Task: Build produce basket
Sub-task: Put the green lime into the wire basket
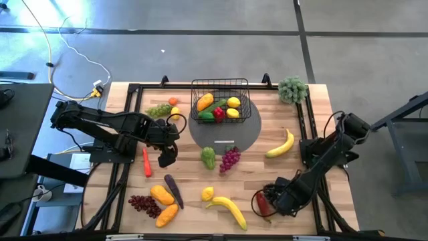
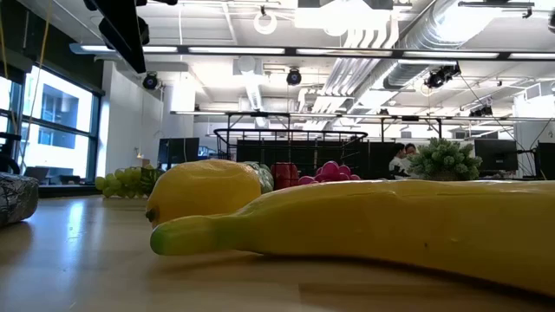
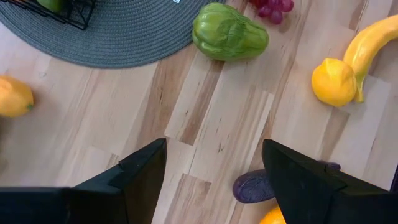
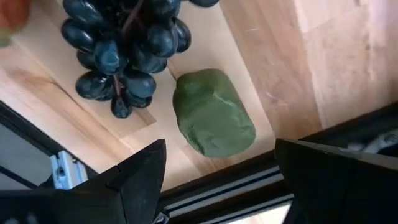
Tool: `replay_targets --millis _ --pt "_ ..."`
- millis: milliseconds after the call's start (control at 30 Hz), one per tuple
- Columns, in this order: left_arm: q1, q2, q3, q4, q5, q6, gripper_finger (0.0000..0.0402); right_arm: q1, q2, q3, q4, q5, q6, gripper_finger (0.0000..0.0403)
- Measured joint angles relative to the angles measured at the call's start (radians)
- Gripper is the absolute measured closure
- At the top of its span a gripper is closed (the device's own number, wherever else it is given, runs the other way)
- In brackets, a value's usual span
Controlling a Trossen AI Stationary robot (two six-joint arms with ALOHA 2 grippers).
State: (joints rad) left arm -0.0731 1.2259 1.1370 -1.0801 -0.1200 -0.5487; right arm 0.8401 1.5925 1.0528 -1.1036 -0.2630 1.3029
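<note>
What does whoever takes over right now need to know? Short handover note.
Left gripper: open, empty, over bare wood beside the mat.
Right gripper: open, empty, low at the near right corner over dark grapes and a green piece.
Basket on the mat, with a few pieces inside.
Left: bananas, lemon, grape bunches, carrot, eggplant and more lie loose on the table.

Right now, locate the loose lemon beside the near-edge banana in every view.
High view: lemon, bottom centre of the picture.
Low view: left of centre, close up.
Left wrist view: right side.
Right wrist view: not in it.
Shared landmark: the banana beside it.
</note>
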Motion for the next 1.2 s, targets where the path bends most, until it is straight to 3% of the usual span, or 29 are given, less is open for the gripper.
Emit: replay_targets --millis 567,667,933,1200 --pt "0.0 0.0 0.0 0.001 -0.026 -0.051 0.0149 0.051 0.0 -0.164 0.216 -0.034 0.051 0.0126" --pt "0.0 0.0 0.0 0.001 -0.026 -0.051 0.0149 0.051 0.0 -0.167 0.218 -0.04 0.052 0.0153" --pt "0.0 0.0 0.0 0.002 -0.049 -0.051 0.0149 0.05 -0.001 -0.166 0.218 -0.043 0.099 0.0275" --pt "0.0 0.0 0.0 0.022 -0.052 -0.005 0.0149 0.032 -0.005 -0.125 0.209 -0.037 0.125 0.0284"
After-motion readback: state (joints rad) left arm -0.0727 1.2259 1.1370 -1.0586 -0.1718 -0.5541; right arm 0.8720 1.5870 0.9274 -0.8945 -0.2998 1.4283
